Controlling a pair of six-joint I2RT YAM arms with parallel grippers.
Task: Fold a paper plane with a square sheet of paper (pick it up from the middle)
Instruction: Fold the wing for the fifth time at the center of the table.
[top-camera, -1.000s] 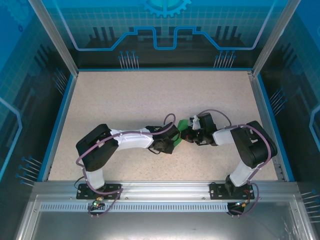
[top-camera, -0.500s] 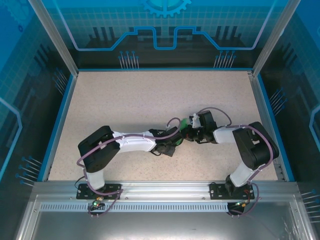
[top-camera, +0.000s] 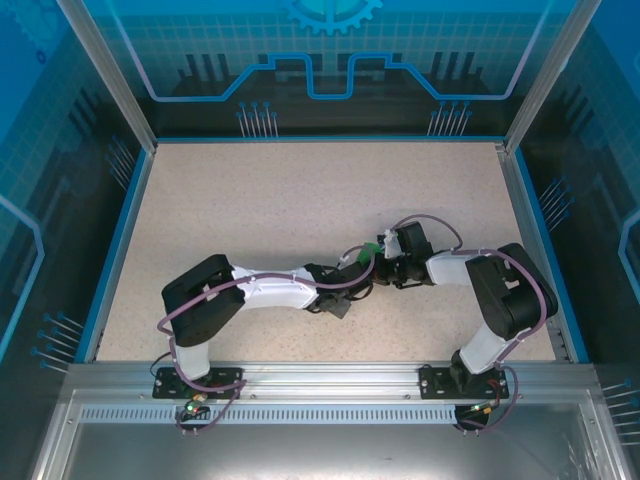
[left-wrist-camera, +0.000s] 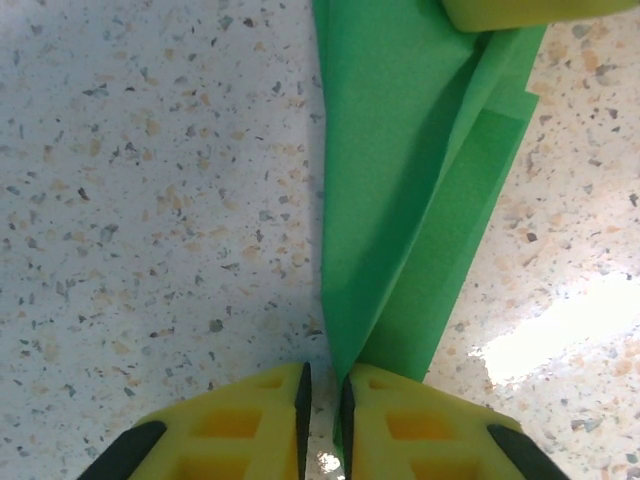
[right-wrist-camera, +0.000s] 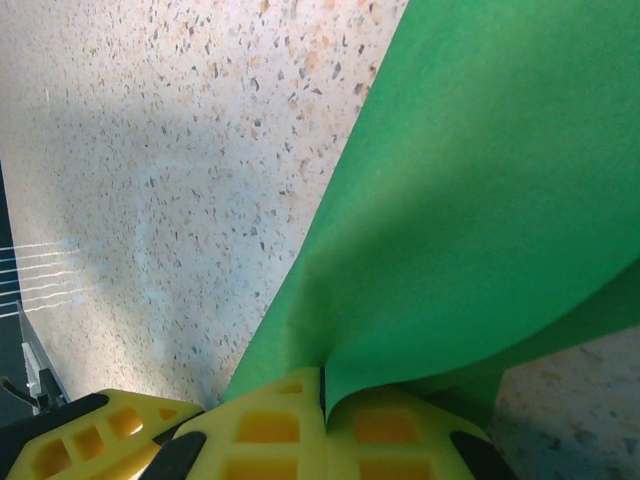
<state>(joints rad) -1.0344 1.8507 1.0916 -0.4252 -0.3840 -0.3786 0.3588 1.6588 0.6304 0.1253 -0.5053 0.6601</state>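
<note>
The green sheet of paper (left-wrist-camera: 400, 180) is folded into a long, narrow, layered strip that tapers toward my left gripper (left-wrist-camera: 322, 400). Those jaws stand a narrow gap apart, the paper's tip lies against the right pad, and the table shows through the gap. My right gripper (right-wrist-camera: 322, 395) is shut on the paper (right-wrist-camera: 480, 200), which fans out from the seam between its fingers. From above, the two grippers meet tip to tip at mid-table, left (top-camera: 358, 272) and right (top-camera: 385, 263). A sliver of paper (top-camera: 368, 249) shows there.
The speckled tabletop (top-camera: 300, 200) is ringed by a blue rim and transparent walls. A yellow finger of the right gripper (left-wrist-camera: 520, 10) sits at the top of the left wrist view. The arm bases stand on the metal rail at the near edge.
My left arm has turned its gripper in place beside the right one. The green patch that showed in front of it is now mostly covered. The right gripper has barely shifted.
</note>
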